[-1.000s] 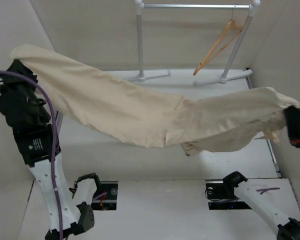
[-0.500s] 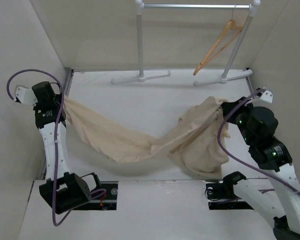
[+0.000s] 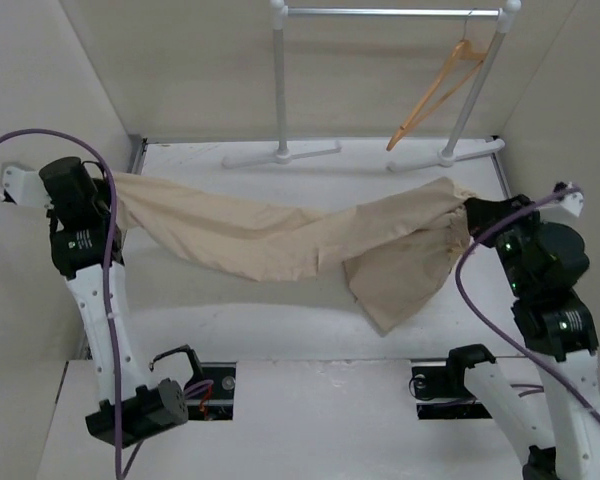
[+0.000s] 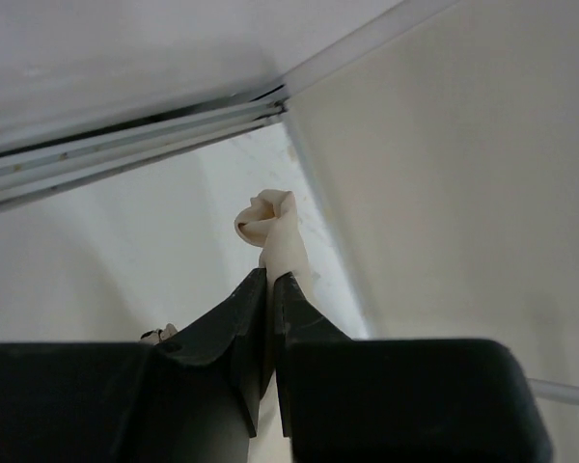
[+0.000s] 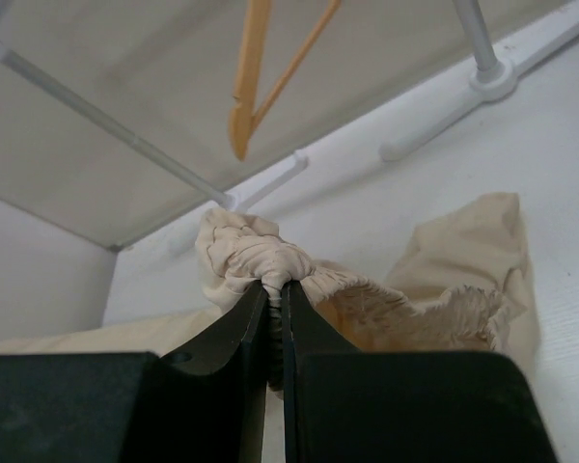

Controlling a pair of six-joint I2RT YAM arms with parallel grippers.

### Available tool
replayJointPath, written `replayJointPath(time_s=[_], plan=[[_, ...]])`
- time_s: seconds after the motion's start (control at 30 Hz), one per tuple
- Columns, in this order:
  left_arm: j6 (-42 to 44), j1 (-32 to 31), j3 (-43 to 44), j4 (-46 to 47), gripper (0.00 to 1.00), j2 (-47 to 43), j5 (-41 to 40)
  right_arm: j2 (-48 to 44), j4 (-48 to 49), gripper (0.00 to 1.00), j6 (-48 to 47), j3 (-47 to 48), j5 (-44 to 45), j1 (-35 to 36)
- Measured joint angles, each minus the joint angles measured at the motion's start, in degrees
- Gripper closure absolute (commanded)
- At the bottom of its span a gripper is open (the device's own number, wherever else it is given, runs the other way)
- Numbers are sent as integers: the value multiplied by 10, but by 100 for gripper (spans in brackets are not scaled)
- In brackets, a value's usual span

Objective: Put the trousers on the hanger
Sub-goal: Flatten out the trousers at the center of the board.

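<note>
Two arms hold the trousers (image 3: 280, 245) strung across the table (image 3: 310, 300) in the top view, from 9 o'clock to 3 o'clock. Half a second ago the cloth sagged in a slack loop and lay bunched by the right arm; a second ago it was lifted much higher. Now it is drawn longer and flatter, with one loose part drooping toward 5 o'clock. The left gripper (image 3: 115, 192) pinches one end and the right gripper (image 3: 467, 212) the other. The hanger (image 3: 435, 92) hangs from the garment rail (image 3: 280, 80) at 1 o'clock, well apart from the cloth. I judge this pull to be straightening before any draping.

Seen from the left wrist, the fingers are pressed together on a thin twist of fabric, which pokes out past their tips toward 12 o'clock.

Seen from the right wrist, the jaws clamp a thick gathered wad, and the hanger shows beyond at 12 o'clock, not touched.
</note>
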Motion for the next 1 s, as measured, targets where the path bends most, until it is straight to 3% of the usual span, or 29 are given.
replayJointPath(time_s=[0.13,0.27,0.4,0.5,0.57,0.63,0.73,0.83,0.9,1.0], plan=[[1,-3,66,-36,95,-45,-14,-89,-31,92,-1,29,-5,5],[16,-26,134,-87,95,-66,-52,-137,-58,92,-20,119,5,5],[45,-53,165,-113,95,-65,-99,-120,-31,91,-42,163,39,8],[57,-54,156,-122,94,-23,-116,-44,28,93,-57,141,54,1],[61,-50,164,-119,93,43,-108,40,63,94,-55,128,40,-29],[65,-47,211,-116,88,171,-82,160,100,96,-47,123,12,-64],[75,-43,400,-116,64,425,-15,335,132,96,-16,125,-27,-114],[87,-42,537,-110,44,623,44,431,126,94,5,110,-44,-144],[95,-43,498,-120,40,660,62,439,119,94,10,88,-48,-149],[98,-44,309,-93,41,608,63,417,126,94,12,76,-49,-139]])
